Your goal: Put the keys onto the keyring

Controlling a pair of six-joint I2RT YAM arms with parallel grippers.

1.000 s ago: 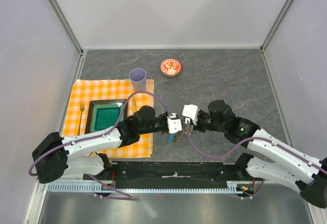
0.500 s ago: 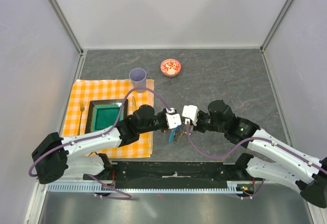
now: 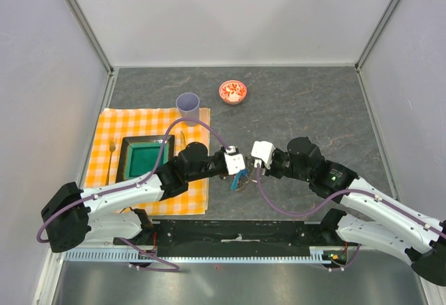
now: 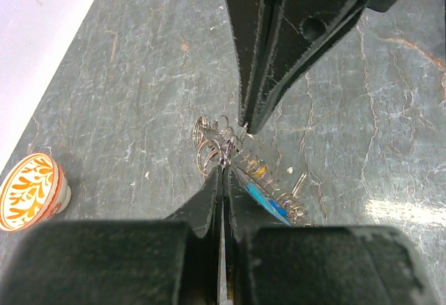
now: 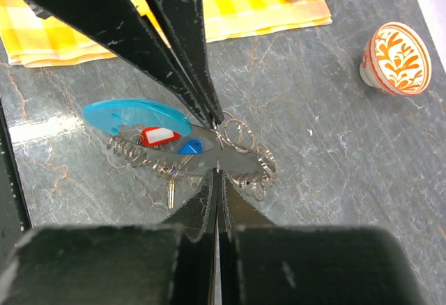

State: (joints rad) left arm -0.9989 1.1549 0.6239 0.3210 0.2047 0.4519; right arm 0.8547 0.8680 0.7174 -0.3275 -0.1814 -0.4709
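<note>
The keyring (image 5: 132,115), a thin wire loop with a light-blue crescent, hangs low over the table between my two grippers. It also shows in the top view (image 3: 240,180) and the left wrist view (image 4: 265,199). Keys (image 5: 159,135) with red and blue tags and several small split rings (image 5: 237,134) bunch on it; a yellow tag (image 4: 258,173) shows too. My left gripper (image 4: 224,169) is shut on the wire at the bunch. My right gripper (image 5: 218,173) faces it, tips almost touching, shut on a thin bit of the wire. One bare key (image 5: 169,193) points down below the bunch.
A small red patterned bowl (image 3: 233,92) stands at the back. A lilac cup (image 3: 187,104), an orange checked cloth (image 3: 111,127), a green tray (image 3: 145,157), a fork (image 3: 111,159) and a knife (image 3: 182,140) are at the left.
My left gripper has shifted a little farther from the near edge and turned. The blue crescent now shows below it. The right arm has barely moved.
</note>
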